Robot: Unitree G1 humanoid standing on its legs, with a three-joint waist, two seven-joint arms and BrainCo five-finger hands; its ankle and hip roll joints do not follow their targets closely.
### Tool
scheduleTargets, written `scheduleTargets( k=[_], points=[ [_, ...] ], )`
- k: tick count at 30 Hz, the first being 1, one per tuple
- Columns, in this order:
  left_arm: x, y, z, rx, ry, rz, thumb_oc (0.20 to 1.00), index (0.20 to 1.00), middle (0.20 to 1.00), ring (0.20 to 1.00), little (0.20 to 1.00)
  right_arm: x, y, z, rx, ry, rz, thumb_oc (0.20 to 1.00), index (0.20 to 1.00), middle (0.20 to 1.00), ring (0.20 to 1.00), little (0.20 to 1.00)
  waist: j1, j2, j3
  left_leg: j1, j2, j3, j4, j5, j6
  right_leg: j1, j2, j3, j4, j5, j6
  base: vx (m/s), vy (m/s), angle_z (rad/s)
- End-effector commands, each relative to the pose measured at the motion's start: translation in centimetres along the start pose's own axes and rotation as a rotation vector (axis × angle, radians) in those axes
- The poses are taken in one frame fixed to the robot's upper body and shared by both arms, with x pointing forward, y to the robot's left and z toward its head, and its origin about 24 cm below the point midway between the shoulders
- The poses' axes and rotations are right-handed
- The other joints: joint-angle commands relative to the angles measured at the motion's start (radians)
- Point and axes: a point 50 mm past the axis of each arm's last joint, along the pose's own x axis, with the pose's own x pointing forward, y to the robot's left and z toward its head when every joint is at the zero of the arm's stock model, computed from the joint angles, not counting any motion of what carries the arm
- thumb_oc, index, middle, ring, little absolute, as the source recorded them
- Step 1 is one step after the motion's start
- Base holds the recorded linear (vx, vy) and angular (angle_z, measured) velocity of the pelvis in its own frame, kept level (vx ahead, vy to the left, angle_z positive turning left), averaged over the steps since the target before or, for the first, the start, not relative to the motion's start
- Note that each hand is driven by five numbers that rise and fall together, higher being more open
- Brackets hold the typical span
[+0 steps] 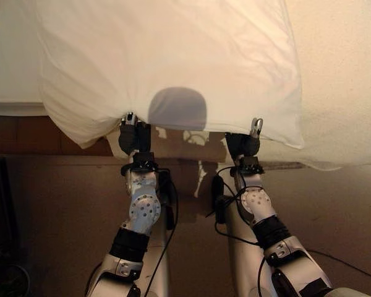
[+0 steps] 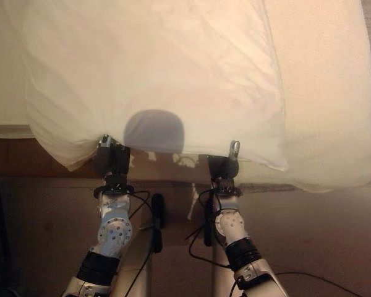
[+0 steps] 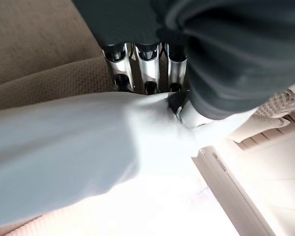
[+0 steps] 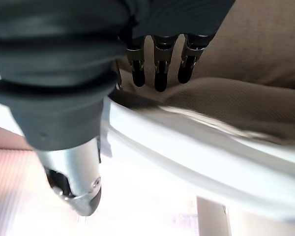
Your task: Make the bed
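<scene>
A white pillow [image 1: 173,62] lies across the near edge of the bed [image 1: 340,80], its near edge hanging past the mattress over the floor [image 1: 49,216]. The left hand [image 1: 131,131] pinches the pillow's near edge toward its left corner, fingers [image 3: 147,61] and thumb closed on the cloth. The right hand [image 1: 247,139] is at the same edge further right, fingers [image 4: 160,73] under it and thumb [image 4: 76,182] above, open and not yet gripping the pillow.

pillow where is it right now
The large white pillow lies on the cream bed, its near edge overhanging the bedside, where the left hand grips it and the right hand is open.
</scene>
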Motion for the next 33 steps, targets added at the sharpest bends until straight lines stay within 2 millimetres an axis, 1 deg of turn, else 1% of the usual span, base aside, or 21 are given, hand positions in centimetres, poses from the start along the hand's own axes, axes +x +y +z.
scheduleTargets(
  k=[1,2,3,4,5,6,9,10,11,12,21,26,27,28,29,30,31,33],
  points=[
    [0.3,-3.1,4.0,0.041,-0.19,-0.183,0.2,0.2,0.2,0.2,0.2,0.6,0.3,5.8,-0.031,-0.25,-0.054,1.0,1.0,1.0,1.0,1.0,0.02,0.057,-0.06,-0.034,-0.05,0.031,0.088,-0.114,0.052,0.006,0.018,-0.006,-0.174,0.104,0.091,0.0,0.0,0.0],
    [0.3,-3.0,4.2,0.049,-0.191,-0.179,0.2,0.2,0.2,0.2,0.2,0.7,0.1,6.3,-0.041,-0.266,-0.079,1.0,1.0,1.0,1.0,1.0,0.021,0.057,-0.061,-0.032,-0.05,0.032,0.087,-0.116,0.053,0.005,0.019,-0.004,-0.172,0.103,0.091,0.0,0.0,0.0],
    [0.3,-3.0,4.2,0.048,-0.191,-0.18,0.2,0.2,0.2,0.2,0.2,0.8,0.1,6.3,-0.041,-0.266,-0.079,1.0,1.0,1.0,1.0,1.0,0.021,0.056,-0.061,-0.036,-0.05,0.032,0.086,-0.11,0.054,0.001,0.019,-0.004,-0.174,0.108,0.091,0.0,0.0,0.0],
    [0.3,-2.9,4.3,0.048,-0.188,-0.174,0.2,0.2,0.2,0.2,0.2,1.0,0.1,6.8,-0.046,-0.29,-0.112,1.0,1.0,1.0,1.0,1.0,0.023,0.056,-0.059,-0.031,-0.049,0.035,0.088,-0.118,0.052,0.007,0.018,-0.004,-0.173,0.103,0.092,0.0,0.0,0.0],
    [0.3,-2.9,4.3,0.047,-0.189,-0.175,0.2,0.2,0.2,0.2,0.2,1.0,0.1,6.8,-0.046,-0.29,-0.111,1.0,1.0,1.0,1.0,1.0,0.023,0.055,-0.059,-0.035,-0.05,0.036,0.087,-0.111,0.053,0.004,0.018,-0.003,-0.175,0.109,0.092,0.04,0.012,-0.01],
    [0.3,-2.8,4.5,0.055,-0.191,-0.172,0.2,0.2,0.2,0.2,0.2,1.3,0.2,7.5,-0.056,-0.313,-0.133,1.0,1.0,1.0,1.0,1.0,0.025,0.055,-0.057,-0.029,-0.048,0.039,0.084,-0.118,0.051,0.009,0.018,-0.004,-0.177,0.104,0.094,0.0,0.0,0.0],
    [0.3,-2.8,4.7,0.06,-0.191,-0.172,0.2,0.2,0.2,0.2,0.2,1.6,0.5,7.8,-0.068,-0.321,-0.137,1.0,1.0,1.0,1.0,1.0,0.026,0.05,-0.057,-0.031,-0.048,0.04,0.08,-0.111,0.052,0.008,0.017,-0.003,-0.185,0.113,0.094,0.01,0.0,0.0],
    [0.2,-2.7,4.8,0.063,-0.188,-0.176,0.2,0.2,0.2,0.2,0.2,1.7,0.6,8.2,-0.082,-0.33,-0.14,0.492,0.492,0.492,0.492,0.492,0.028,0.047,-0.052,-0.022,-0.046,0.042,0.08,-0.118,0.05,0.018,0.018,-0.004,-0.183,0.106,0.094,0.0,0.0,0.0],
    [0.2,-2.7,4.7,0.062,-0.184,-0.179,0.2,0.2,0.2,0.2,0.2,1.7,0.6,8.2,-0.084,-0.329,-0.141,0.398,0.398,0.398,0.398,0.398,0.027,0.045,-0.051,-0.027,-0.046,0.042,0.08,-0.111,0.051,0.014,0.017,-0.004,-0.184,0.112,0.094,0.0,0.0,0.0],
    [0.2,-2.7,4.7,0.066,-0.184,-0.179,0.2,0.2,0.2,0.2,0.2,1.6,0.7,8.2,-0.085,-0.329,-0.139,0.2,0.2,0.2,0.2,0.2,0.026,0.043,-0.053,-0.029,-0.046,0.042,0.08,-0.109,0.051,0.014,0.017,-0.003,-0.186,0.112,0.093,0.0,0.0,0.0],
    [0.3,-2.1,4.9,0.071,-0.192,-0.147,0.2,0.2,0.2,0.2,0.2,1.0,0.9,7.7,-0.064,-0.331,-0.107,0.2,0.2,0.2,0.2,0.2,0.018,0.036,-0.059,-0.025,-0.042,0.047,0.078,-0.109,0.05,0.014,0.017,-0.002,-0.19,0.115,0.092,0.0,0.0,0.0],
    [0.2,-1.3,5.1,0.086,-0.21,-0.106,0.2,0.2,0.2,0.2,0.2,0.4,1.6,7.7,-0.042,-0.349,-0.042,0.2,0.2,0.2,0.2,0.2,0.012,0.035,-0.065,-0.028,-0.041,0.046,0.079,-0.11,0.05,0.009,0.018,-0.002,-0.183,0.112,0.091,0.0,0.0,0.0],
    [0.2,-1.0,5.2,0.096,-0.217,-0.092,0.2,0.2,0.2,0.2,0.2,0.2,1.8,7.6,-0.042,-0.346,-0.022,0.2,0.2,0.2,0.2,0.2,0.012,0.036,-0.062,-0.022,-0.04,0.045,0.083,-0.118,0.051,0.013,0.021,-0.001,-0.177,0.104,0.091,0.0,0.0,0.0],
    [0.2,-1.0,5.3,0.096,-0.218,-0.092,0.2,0.2,0.2,0.2,0.2,0.2,1.8,7.6,-0.041,-0.345,-0.021,0.2,0.2,0.2,0.2,0.2,0.011,0.035,-0.063,-0.026,-0.04,0.046,0.082,-0.113,0.051,0.01,0.02,-0.001,-0.179,0.109,0.09,0.0,0.0,0.0],
    [0.0,-0.6,5.3,0.095,-0.22,-0.072,0.58,0.58,0.58,0.58,0.58,-0.1,2.2,7.5,-0.033,-0.349,0.013,0.2,0.2,0.2,0.2,0.2,0.01,0.035,-0.067,-0.028,-0.041,0.048,0.079,-0.111,0.052,0.009,0.021,-0.001,-0.183,0.112,0.09,0.0,0.0,0.0],
    [0.0,-0.2,5.3,0.102,-0.22,-0.052,0.937,0.937,0.937,0.937,0.937,-0.3,2.4,7.5,-0.031,-0.353,0.028,0.2,0.2,0.2,0.2,0.2,0.01,0.036,-0.068,-0.021,-0.041,0.047,0.08,-0.117,0.051,0.015,0.021,-0.001,-0.181,0.104,0.091,0.0,0.0,0.0],
    [-0.1,0.1,5.4,0.096,-0.221,-0.037,1.0,1.0,1.0,1.0,1.0,-0.3,2.6,7.5,-0.025,-0.354,0.046,0.2,0.2,0.2,0.2,0.2,0.009,0.035,-0.07,-0.026,-0.041,0.047,0.076,-0.109,0.051,0.011,0.02,-0.002,-0.183,0.111,0.09,0.0,0.0,0.0],
    [-0.2,0.3,5.4,0.096,-0.222,-0.026,1.0,1.0,1.0,1.0,1.0,-0.5,2.9,7.4,-0.022,-0.355,0.067,0.2,0.2,0.2,0.2,0.2,0.007,0.036,-0.071,-0.027,-0.042,0.046,0.073,-0.107,0.051,0.008,0.02,-0.003,-0.183,0.111,0.09,0.0,0.0,0.0]
  ],
)
